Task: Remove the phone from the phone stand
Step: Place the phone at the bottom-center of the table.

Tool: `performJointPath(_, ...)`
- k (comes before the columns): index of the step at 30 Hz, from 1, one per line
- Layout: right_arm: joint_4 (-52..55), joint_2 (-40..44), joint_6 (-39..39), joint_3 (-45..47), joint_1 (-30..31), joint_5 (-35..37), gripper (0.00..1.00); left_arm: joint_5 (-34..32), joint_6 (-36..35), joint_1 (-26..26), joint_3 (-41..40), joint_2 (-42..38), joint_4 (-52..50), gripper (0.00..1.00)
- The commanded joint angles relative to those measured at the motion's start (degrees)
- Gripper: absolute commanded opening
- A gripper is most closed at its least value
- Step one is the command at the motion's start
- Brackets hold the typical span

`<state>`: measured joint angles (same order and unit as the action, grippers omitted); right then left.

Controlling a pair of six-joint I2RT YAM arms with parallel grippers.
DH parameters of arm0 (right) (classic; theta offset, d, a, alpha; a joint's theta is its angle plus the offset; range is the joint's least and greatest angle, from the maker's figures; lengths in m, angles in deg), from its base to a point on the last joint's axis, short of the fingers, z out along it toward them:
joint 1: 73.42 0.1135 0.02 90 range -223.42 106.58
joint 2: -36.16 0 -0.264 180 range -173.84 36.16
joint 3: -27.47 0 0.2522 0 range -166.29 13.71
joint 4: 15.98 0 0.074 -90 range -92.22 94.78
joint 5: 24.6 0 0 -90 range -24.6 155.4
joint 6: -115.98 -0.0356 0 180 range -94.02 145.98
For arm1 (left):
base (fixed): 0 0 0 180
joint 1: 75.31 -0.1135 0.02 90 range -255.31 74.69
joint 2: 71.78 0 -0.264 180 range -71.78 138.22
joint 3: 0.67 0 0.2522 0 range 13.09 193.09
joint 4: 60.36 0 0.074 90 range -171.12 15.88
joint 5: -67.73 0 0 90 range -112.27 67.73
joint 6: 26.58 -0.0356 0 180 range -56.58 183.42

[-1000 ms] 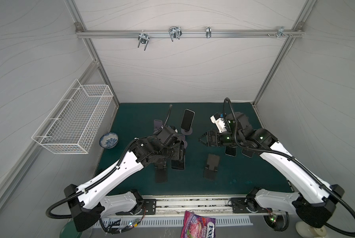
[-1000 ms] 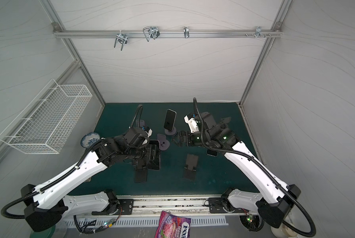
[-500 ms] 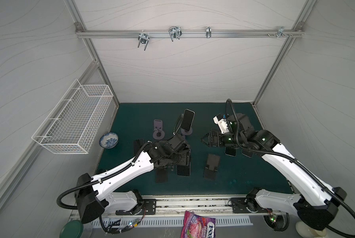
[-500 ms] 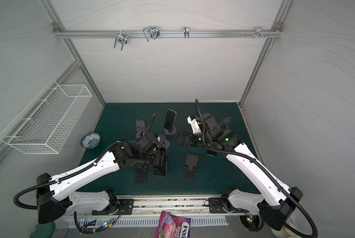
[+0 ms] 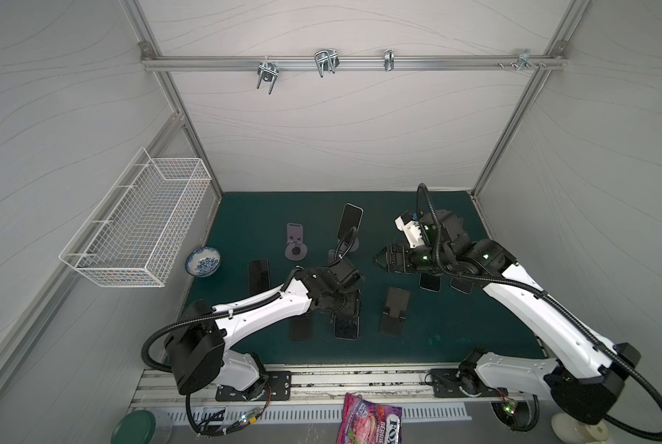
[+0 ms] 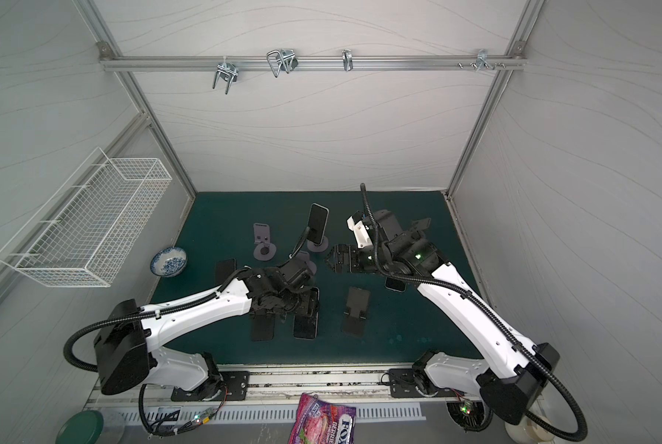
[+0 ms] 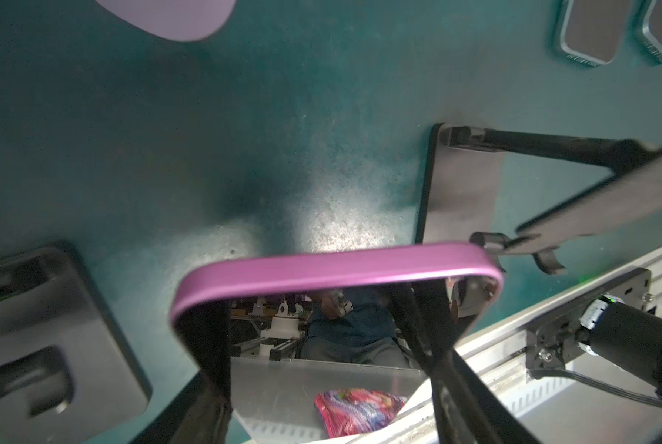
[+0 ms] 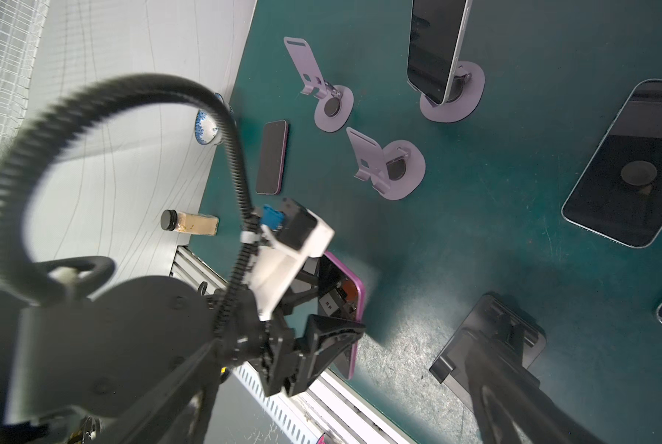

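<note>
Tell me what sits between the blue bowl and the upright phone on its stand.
An empty lilac stand sits between bowl and phone; both top views show it.

Links: white moulded shells with small dark screw holes on the left arm (image 5: 260, 311) and the right arm (image 5: 545, 319).
Joints: black housings; small green lights on the right arm.
Cables: black ribbed conduit (image 5: 423, 215) looping off each wrist.
Grippers: left gripper (image 5: 345, 309) and right gripper (image 5: 377, 262), black and angular.
Camera mount: white bracket (image 5: 408, 230).
Bases: black bolted plates (image 5: 252, 388).
</note>
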<state>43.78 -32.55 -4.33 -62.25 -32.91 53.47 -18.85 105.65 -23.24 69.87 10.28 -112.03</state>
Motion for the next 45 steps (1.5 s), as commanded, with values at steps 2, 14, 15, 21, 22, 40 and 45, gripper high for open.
performJointPath(2,1.61,-0.74,1.46,-3.39,-0.51,0.98,0.99,2.48,0.65,0.29,1.14,2.91,4.23,0.62)
performJointPath(14,1.72,1.73,1.12,0.09,-2.5,1.01,0.99,4.2,0.1,0.22,1.43,8.64,6.16,0.63)
performJointPath(15,1.89,1.8,1.28,0.07,-2.79,1.0,0.99,4.22,0.11,0.22,1.65,9.01,5.97,0.63)
performJointPath(21,2.08,2.42,1.67,-0.34,-4.37,0.85,0.99,3.92,1.38,0.22,2.64,11.6,5.07,0.63)
performJointPath(22,2.02,2.61,1.73,-0.29,-4.39,0.79,0.99,3.98,1.56,0.22,2.8,12.15,5.13,0.63)
performJointPath(40,0.67,3.34,0.0,2.69,-4.48,-1.44,0.99,3.53,1.36,0.2,6.15,18.65,3.2,0.69)
performJointPath(45,0.75,2.81,-0.28,1.81,-4.48,-1.8,0.99,2.35,1.39,0.13,6.4,19.07,3.01,0.7)
